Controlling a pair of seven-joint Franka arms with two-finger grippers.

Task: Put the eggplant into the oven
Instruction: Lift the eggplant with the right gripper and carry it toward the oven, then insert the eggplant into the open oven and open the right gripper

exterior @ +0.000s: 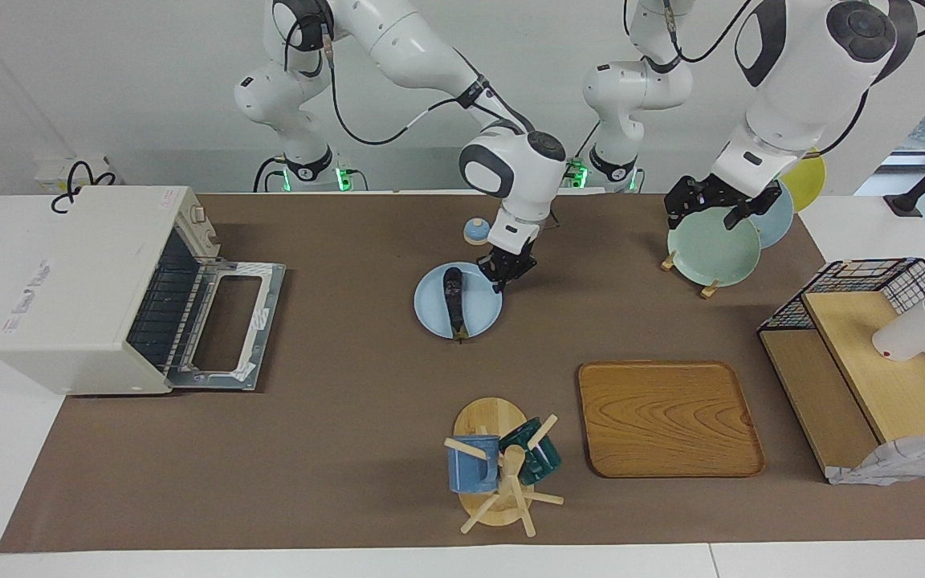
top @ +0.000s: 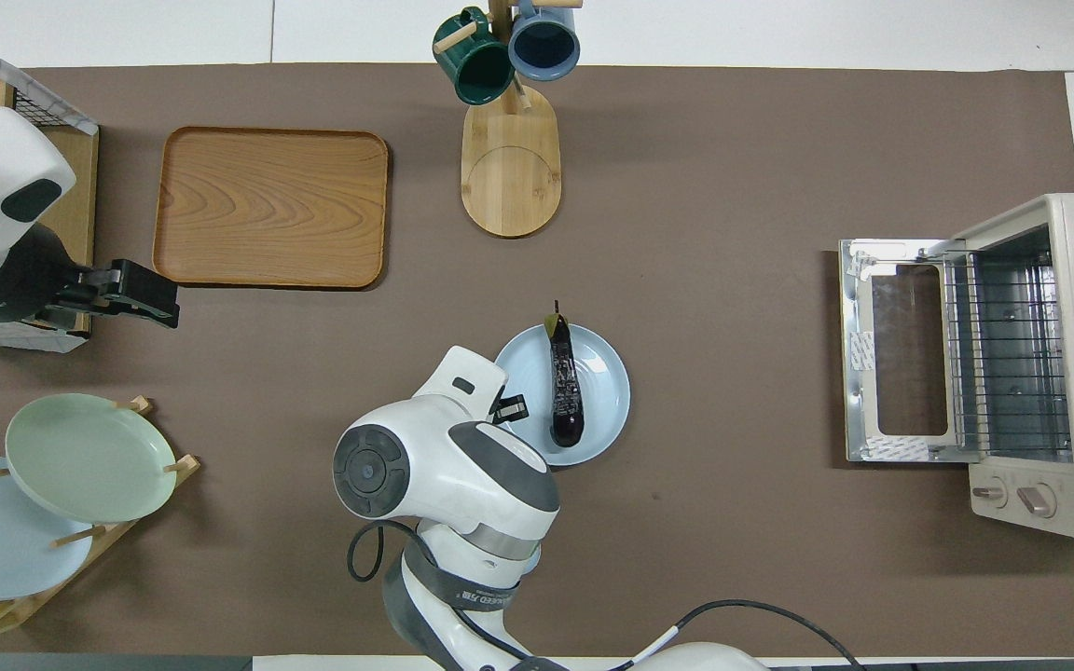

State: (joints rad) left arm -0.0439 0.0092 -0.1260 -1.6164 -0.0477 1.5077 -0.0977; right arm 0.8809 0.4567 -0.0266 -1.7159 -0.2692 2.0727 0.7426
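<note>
1. Eggplant [exterior: 454,300]: lay lengthwise on the light blue plate [exterior: 434,315], mid-table, well apart from the oven [exterior: 85,285].
2. Oven: stood at the right arm's end of the table, door dropped open, rack exposed.
3. Right gripper [exterior: 503,277]: fingers pinched together on the plate's rim, beside the eggplant, not touching it.
4. Step in hand, judged: dragging the plate toward the oven; keep it flat and slow so the eggplant does not roll off.
5. Left gripper [exterior: 711,205]: fingers spread wide, empty, waiting high beside the wooden tray.
</note>
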